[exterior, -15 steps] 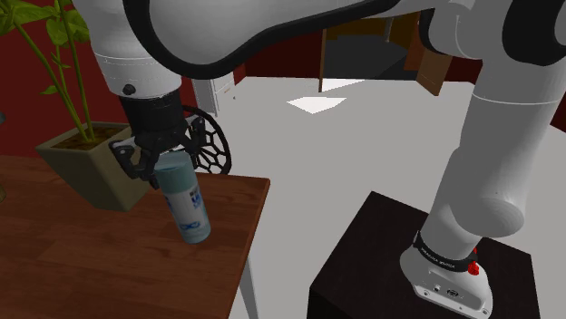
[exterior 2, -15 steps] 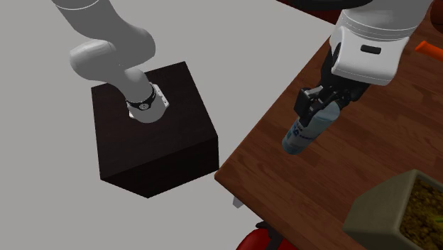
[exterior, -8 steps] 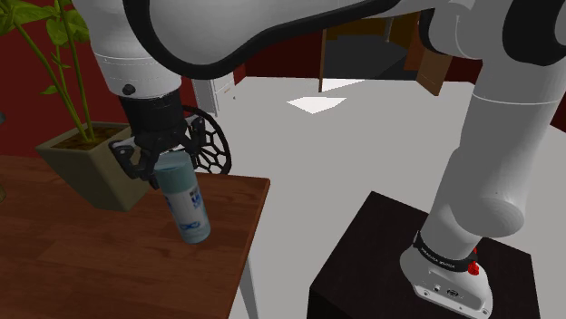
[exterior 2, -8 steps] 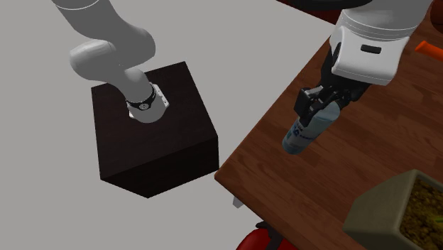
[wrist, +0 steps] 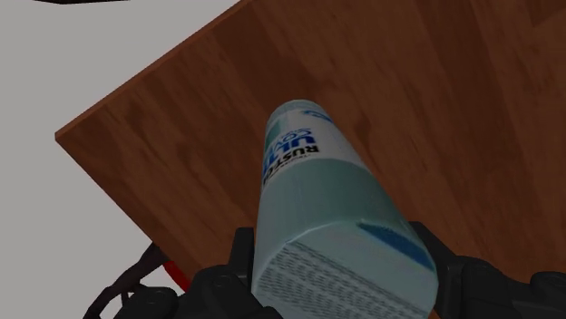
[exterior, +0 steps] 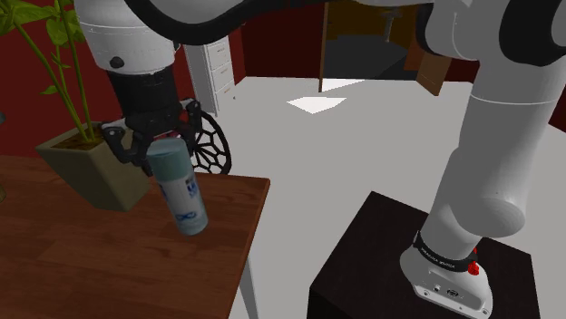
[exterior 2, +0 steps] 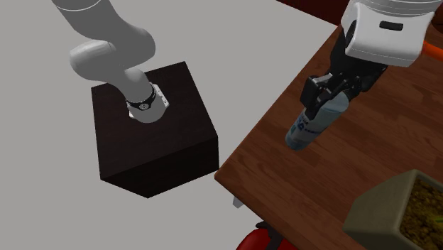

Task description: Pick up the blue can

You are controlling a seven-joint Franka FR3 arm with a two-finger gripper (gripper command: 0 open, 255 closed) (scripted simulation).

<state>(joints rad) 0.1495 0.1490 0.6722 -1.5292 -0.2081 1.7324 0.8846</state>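
The can (exterior: 179,192) is pale blue-green with blue lettering, and it hangs tilted above the wooden table (exterior: 109,272) near the table's corner. My black gripper (exterior: 150,152) is shut on its upper end. From the second exterior view the can (exterior 2: 310,124) slants down from the gripper (exterior 2: 328,91) over the table's edge region. Along the wrist view the can (wrist: 331,231) runs away from the gripper (wrist: 337,288), clasped between both fingers, with the table (wrist: 472,109) below it.
A square planter (exterior: 86,163) with a green plant stands on the table behind the gripper, also seen as the planter (exterior 2: 397,213). A black wire-mesh object (exterior: 210,145) sits past the table's far edge. The dark stand (exterior: 417,272) is beside the table. An orange object (exterior 2: 431,48) lies at the table's far end.
The gripper has risen with the can and shifted slightly toward the shoulder view's left; the can hangs higher above the table than before.
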